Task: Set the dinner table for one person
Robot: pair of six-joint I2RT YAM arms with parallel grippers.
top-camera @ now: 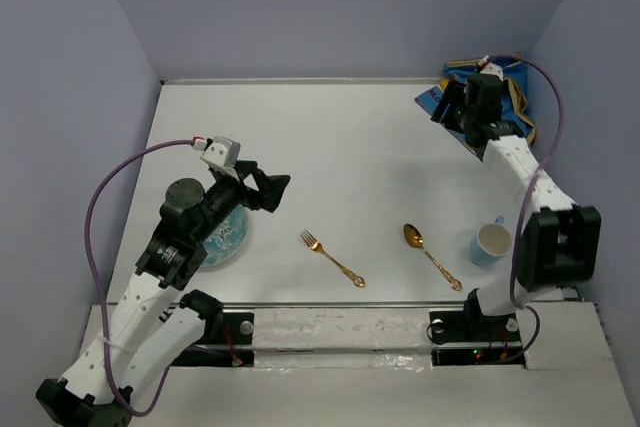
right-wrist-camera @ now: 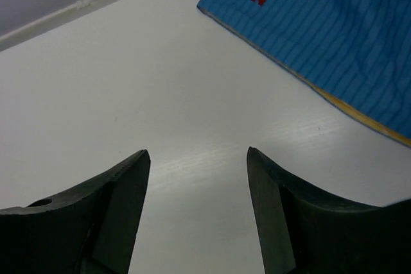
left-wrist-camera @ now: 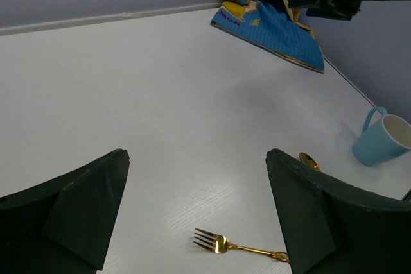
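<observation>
Saw the white counter (top-camera: 350, 137) filling the view, shut in by lavender-grey walls (top-camera: 330, 7) on three sides.

Found the left claw (top-camera: 272, 193) released, jaws spread wide and grasping nothing, poised above the counter's left half and aimed toward the middle. Caught through its own camera bare white surface between the fingers (left-wrist-camera: 83, 203), with the tines of a gold fork (left-wrist-camera: 221, 243) just below the gap.

Found the right claw (right-wrist-camera: 197, 155) released as well, jaws parted with nothing between them, held well above the counter at the far right corner beside a blue cartoon-print cloth (right-wrist-camera: 340, 43). Saw only bare counter under that gap, with the cloth's yellow-trimmed border off to the right, clear of both fingers. Noted the cloth bunched up against the right wall in that corner.

Placed the fork near the near edge, about midway across, lying flat on a slant, tines toward the far left and handle toward the near right. Placed a gold spoon (top-camera: 432, 255) to its right, apart from it, on the same slant with its bowl at the far end. Spotted a light-blue mug (top-camera: 490, 243) upright just right of the spoon, close to the right edge, touching neither spoon nor wall.

Made out a teal patterned plate (top-camera: 230, 237) toward the near left corner, mostly hidden under the left arm.
</observation>
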